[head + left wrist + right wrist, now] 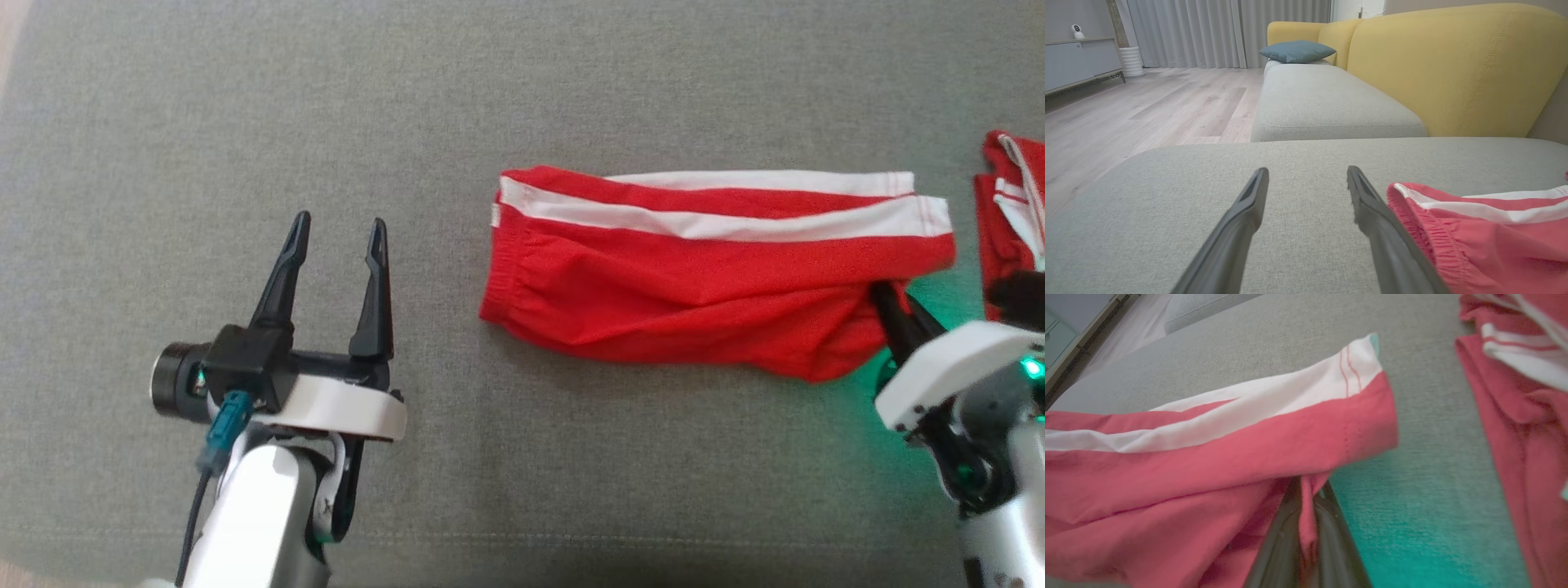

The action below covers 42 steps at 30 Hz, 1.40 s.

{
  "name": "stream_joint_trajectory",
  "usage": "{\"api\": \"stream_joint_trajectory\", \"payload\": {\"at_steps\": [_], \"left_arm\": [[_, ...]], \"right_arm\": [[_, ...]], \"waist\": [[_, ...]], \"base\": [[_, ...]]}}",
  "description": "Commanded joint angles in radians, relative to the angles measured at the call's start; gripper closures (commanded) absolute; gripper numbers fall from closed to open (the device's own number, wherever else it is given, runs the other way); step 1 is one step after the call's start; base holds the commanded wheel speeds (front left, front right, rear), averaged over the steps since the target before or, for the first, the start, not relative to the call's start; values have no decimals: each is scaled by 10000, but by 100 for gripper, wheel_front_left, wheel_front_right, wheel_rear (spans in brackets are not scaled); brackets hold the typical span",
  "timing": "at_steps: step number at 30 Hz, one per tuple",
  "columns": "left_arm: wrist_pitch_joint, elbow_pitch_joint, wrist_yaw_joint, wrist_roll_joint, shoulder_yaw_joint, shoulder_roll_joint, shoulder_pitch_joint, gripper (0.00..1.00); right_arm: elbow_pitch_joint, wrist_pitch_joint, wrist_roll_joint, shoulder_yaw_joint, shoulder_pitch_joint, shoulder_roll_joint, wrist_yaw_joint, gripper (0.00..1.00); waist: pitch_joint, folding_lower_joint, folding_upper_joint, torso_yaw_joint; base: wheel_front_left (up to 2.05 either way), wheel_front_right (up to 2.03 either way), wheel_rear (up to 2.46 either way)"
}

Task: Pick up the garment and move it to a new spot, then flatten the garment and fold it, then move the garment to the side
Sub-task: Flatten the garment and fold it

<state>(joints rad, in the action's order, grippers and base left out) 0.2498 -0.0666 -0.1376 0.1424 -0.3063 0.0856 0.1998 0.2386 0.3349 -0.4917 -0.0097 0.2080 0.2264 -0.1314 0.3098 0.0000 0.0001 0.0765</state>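
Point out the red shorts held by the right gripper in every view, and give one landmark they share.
Head view: red shorts right of centre, right gripper pinching their lower right corner.
Left wrist view: lower right, waistband end beside the left gripper.
Right wrist view: left and centre, fabric clamped in that gripper at the bottom edge.
Shared landmark: the white stripe along the shorts' upper edge.

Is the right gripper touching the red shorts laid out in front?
Touching. The right wrist view shows the right gripper with a fold of the red shorts pinched between its fingers.
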Motion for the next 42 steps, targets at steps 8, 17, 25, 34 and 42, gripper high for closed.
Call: {"api": "stream_joint_trajectory", "payload": {"at_steps": [8,17,25,34,42], "left_arm": [[120,134,110,-67,377,105,-95,0],[120,-5,166,15,271,40,-241,0],[120,-93,220,80,77,-72,-266,0],[120,-70,155,106,52,-150,-326,0],[120,-42,123,47,190,-102,-289,0]], "right_arm": [[-1703,930,-73,-61,-145,-17,7,100],[-2808,2872,-1496,1642,976,-904,7,100],[-1099,2625,-2195,3447,1655,-1664,7,100],[-239,1128,-2208,4806,1886,-1751,7,0],[-1195,-1386,-1047,5642,2005,-1124,7,0]], "waist": [[-479,0,-1,4],[-951,0,-1,333],[-973,0,-1,946],[-877,0,-1,1014],[-921,0,-1,688]], "base": [[0,0,0],[0,0,0],[0,0,0],[0,0,0],[0,0,0]]}}
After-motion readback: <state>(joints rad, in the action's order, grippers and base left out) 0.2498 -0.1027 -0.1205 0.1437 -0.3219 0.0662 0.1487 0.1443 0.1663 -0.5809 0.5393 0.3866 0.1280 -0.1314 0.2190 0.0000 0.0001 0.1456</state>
